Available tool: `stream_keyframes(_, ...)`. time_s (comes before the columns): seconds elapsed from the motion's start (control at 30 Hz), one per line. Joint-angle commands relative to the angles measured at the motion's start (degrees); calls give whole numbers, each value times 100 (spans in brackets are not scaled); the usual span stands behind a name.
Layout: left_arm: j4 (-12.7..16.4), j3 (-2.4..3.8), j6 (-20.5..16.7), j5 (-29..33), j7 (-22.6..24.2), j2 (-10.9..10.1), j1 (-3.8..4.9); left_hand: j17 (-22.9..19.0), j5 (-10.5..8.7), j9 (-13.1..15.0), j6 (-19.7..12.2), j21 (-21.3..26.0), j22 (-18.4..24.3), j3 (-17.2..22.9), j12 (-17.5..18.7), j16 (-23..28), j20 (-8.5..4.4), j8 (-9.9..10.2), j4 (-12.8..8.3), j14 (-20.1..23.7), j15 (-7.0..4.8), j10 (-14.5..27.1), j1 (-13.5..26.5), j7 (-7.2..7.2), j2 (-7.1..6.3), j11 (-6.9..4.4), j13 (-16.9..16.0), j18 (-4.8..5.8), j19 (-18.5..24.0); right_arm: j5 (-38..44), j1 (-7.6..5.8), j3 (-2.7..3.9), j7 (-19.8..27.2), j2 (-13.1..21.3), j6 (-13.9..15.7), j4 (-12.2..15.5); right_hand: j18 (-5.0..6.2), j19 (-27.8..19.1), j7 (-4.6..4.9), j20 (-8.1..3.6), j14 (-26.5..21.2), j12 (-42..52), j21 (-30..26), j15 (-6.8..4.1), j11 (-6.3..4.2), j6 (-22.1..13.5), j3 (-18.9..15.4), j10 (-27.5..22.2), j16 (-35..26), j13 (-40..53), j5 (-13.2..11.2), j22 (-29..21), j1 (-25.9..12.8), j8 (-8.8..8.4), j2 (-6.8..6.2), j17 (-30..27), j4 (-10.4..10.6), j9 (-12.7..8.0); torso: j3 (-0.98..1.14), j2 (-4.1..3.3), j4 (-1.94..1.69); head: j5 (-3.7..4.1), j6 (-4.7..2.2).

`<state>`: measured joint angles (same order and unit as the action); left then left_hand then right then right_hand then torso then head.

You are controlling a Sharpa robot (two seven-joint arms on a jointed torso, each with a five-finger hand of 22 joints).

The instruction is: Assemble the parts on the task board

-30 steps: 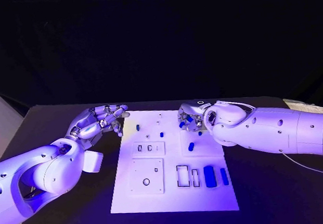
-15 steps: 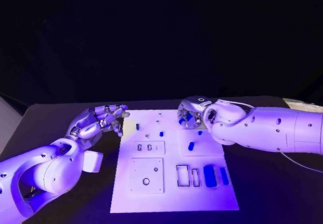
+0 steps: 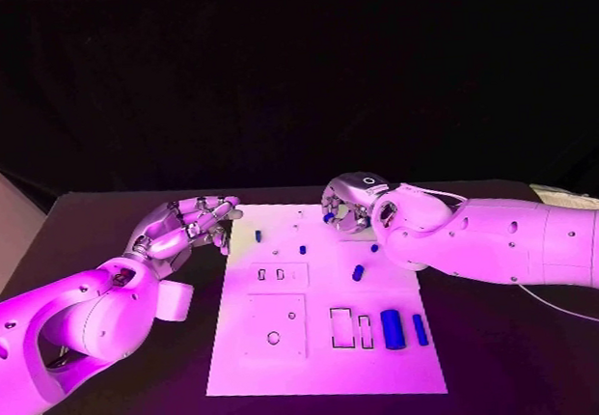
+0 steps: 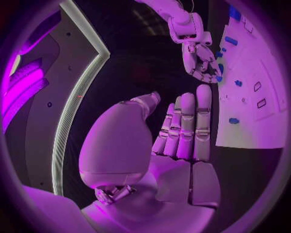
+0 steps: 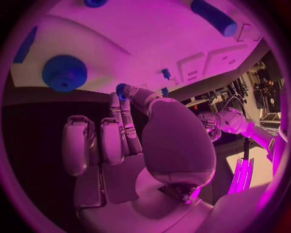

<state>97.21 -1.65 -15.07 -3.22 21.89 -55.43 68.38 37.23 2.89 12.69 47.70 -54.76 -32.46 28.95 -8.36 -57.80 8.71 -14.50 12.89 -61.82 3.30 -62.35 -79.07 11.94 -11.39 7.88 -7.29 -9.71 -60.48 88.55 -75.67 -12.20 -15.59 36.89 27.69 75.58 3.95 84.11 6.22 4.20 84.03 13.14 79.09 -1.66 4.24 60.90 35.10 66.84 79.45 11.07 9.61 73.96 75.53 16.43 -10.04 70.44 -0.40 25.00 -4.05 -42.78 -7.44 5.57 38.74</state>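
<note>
The black table [image 3: 133, 395] fills the lower half of the head view, and on it, in the middle, lies the white task board [image 3: 326, 360], running from centre frame down toward the bottom. From the right edge comes the right arm [image 3: 526, 243], big and white across the right middle, and from the lower left corner the left arm [image 3: 59, 333] reaches up toward the board's upper left corner. The left hand [image 3: 187, 228] sits just off that corner, left of centre, fingers loosely curled with nothing in them; its own wrist view shows the left hand's fingers [image 4: 188, 126] straight, side by side and bare, so it is released and empty. The right hand [image 3: 351, 203] hangs over the board's upper right part, just above centre, and a small blue part [image 3: 331, 218] is caught at its fingertips; in the right wrist view that little toothed blue piece [image 5: 121, 90] sits pinched between thumb and fingertip, so this hand is grasping it. On the board, the large blue cylinder [image 3: 391, 328] lies at lower right beside a slimmer blue bar [image 3: 421, 330], a short blue peg [image 3: 358, 273] sits mid-board under the right wrist, and a blue gear [image 5: 64, 73] shows at the upper left of the right wrist view.
</note>
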Motion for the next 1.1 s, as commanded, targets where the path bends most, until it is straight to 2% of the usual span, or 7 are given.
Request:
stream_keyframes(0.03, 19, 5, 116, 50, 32, 9, 12, -5, 21, 5, -44, -20, -5, 32, 28, 26, -11, 21, -7, 39, 17, 30, 18, 9, 35, 4, 8, -80, 38, 196, -25, 7, -159, -104, 332, -67, -68, 46, 3, -47, 215, 3, 21, -47, -191, 3, -7, 223, 29, 179, 2, 4, 191, 24, 165, 6, -28, 9, -11, -8, -13, -29, -4)
stream_keyframes(0.23, 30, 5, 119, 51, 26, 17, 12, -5, 21, 5, -44, -20, -5, 32, 28, 26, -11, 21, -7, 39, 17, 30, 18, 9, 35, 4, 8, -80, 38, 261, -57, 14, -218, -395, 405, -316, -69, 46, 5, -48, 215, -2, 22, -47, -191, -2, 1, 222, 30, 184, 9, 7, 194, 27, 150, 7, -44, 22, -26, -18, -35, -38, -14)
stream_keyframes(0.33, 36, 5, 119, 51, 24, 21, 12, -5, 21, 5, -44, -20, -5, 32, 28, 26, -11, 21, -7, 39, 17, 30, 18, 9, 35, 4, 8, -80, 38, 271, -63, 16, -222, -523, 394, -418, -69, 46, 5, -48, 215, -2, 22, -47, -191, -2, 1, 222, 30, 184, 9, 7, 194, 27, 150, 7, -44, 22, -32, -25, -33, -46, -26)
stream_keyframes(0.47, 46, 5, 116, 51, 21, 25, 13, -9, 20, 7, -45, -28, -9, 36, 27, 31, -9, 19, -13, 44, 18, 36, 14, 9, 38, 4, 10, -81, 45, 276, -66, 17, -233, -649, 363, -522, -69, 47, 6, -48, 217, -4, 22, -46, -190, -4, 4, 221, 34, 186, 11, 7, 194, 28, 146, 14, -48, 27, -30, -36, -40, -51, -29)
stream_keyframes(0.6, 67, 6, 116, 51, 13, 24, 15, -9, 20, 7, -45, -28, -9, 36, 27, 31, -9, 19, -13, 44, 18, 36, 14, 9, 38, 4, 10, -81, 45, 265, -68, 16, -253, -778, 266, -659, -73, 53, 13, -47, 220, -14, 35, -43, -182, -18, 10, 209, 41, 190, 9, 27, 182, 25, 138, 25, -51, 38, -50, -48, -68, -31, -26)
stream_keyframes(0.8, 87, 6, 117, 51, 5, 11, 28, -9, 20, 7, -45, -28, -9, 36, 27, 31, -9, 19, -13, 44, 18, 36, 14, 9, 38, 4, 10, -81, 45, 236, -65, 14, -249, -844, 84, -710, -73, 53, 13, -47, 220, -14, 35, -43, -182, -18, 10, 209, 41, 190, 9, 27, 182, 25, 138, 25, -51, 38, -74, -70, -94, -30, 12)
stream_keyframes(1.1, 107, 7, 120, 51, 17, 7, 48, -10, 20, 8, -46, -32, -11, 36, 26, 33, -7, 18, -13, 46, 19, 39, 16, 9, 37, 5, 10, -81, 49, 219, -59, 12, -257, -880, -25, -730, -73, 52, 15, -46, 220, -21, 35, -40, -179, -25, 16, 204, 42, 194, 9, 28, 175, 25, 136, 24, -53, 49, -90, -85, -106, -26, 21)
